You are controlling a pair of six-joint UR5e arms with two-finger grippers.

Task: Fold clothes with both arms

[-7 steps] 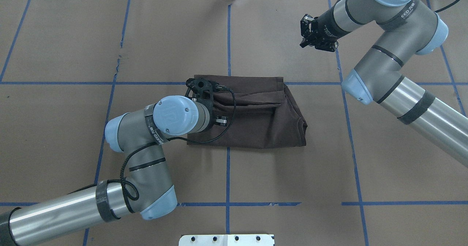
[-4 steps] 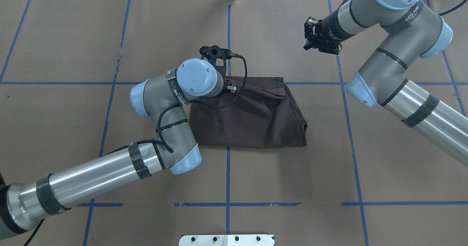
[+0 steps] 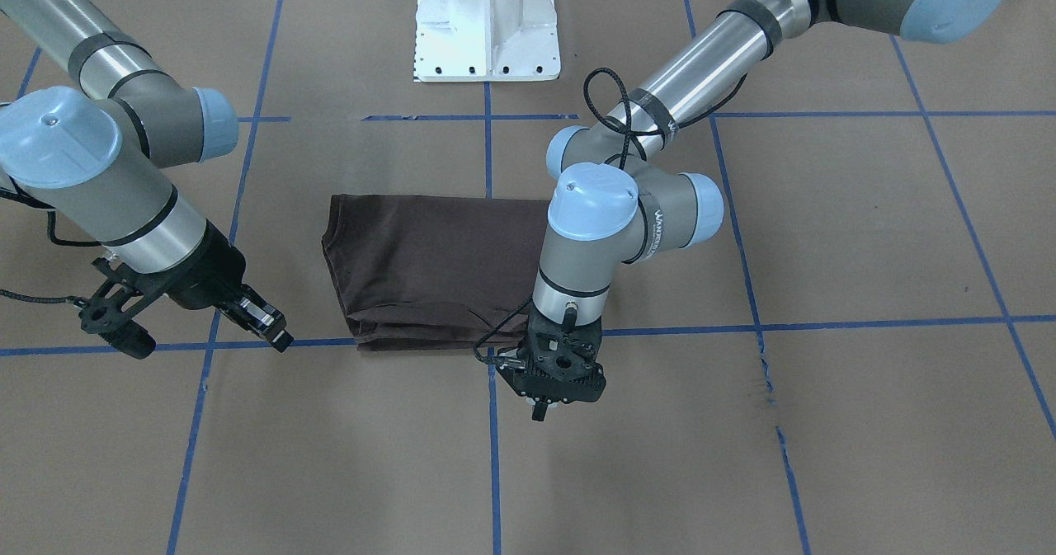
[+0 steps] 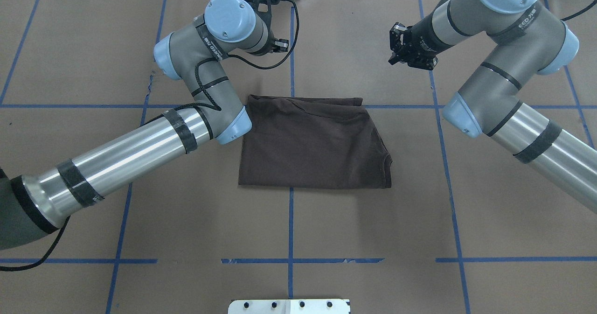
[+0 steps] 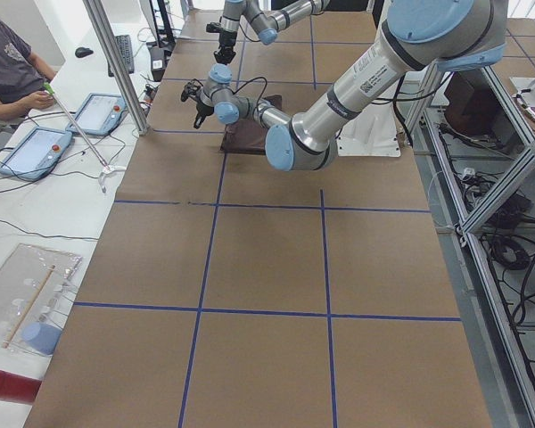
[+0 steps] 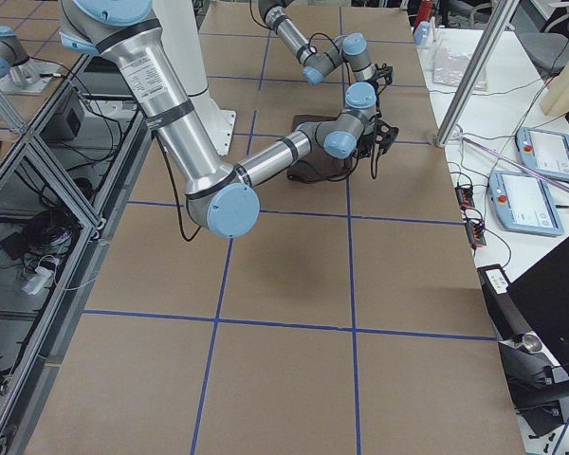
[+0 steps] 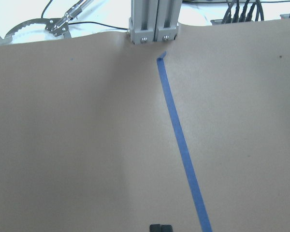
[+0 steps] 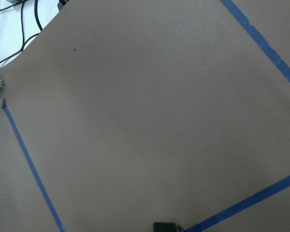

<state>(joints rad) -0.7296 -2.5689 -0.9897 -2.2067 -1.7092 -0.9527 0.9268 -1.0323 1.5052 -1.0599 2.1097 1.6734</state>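
T-shirt lies folded mid-counter, nothing touching it. From my end, left hand and right hand both look pinched closed and empty, off past its far edge.

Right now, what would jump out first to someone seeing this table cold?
A dark brown T-shirt lies folded into a rough rectangle at the middle of the paper-covered table. Both hands are off it and empty. The left hand hovers just past its far edge, and the right hand is out to the robot's right of it.
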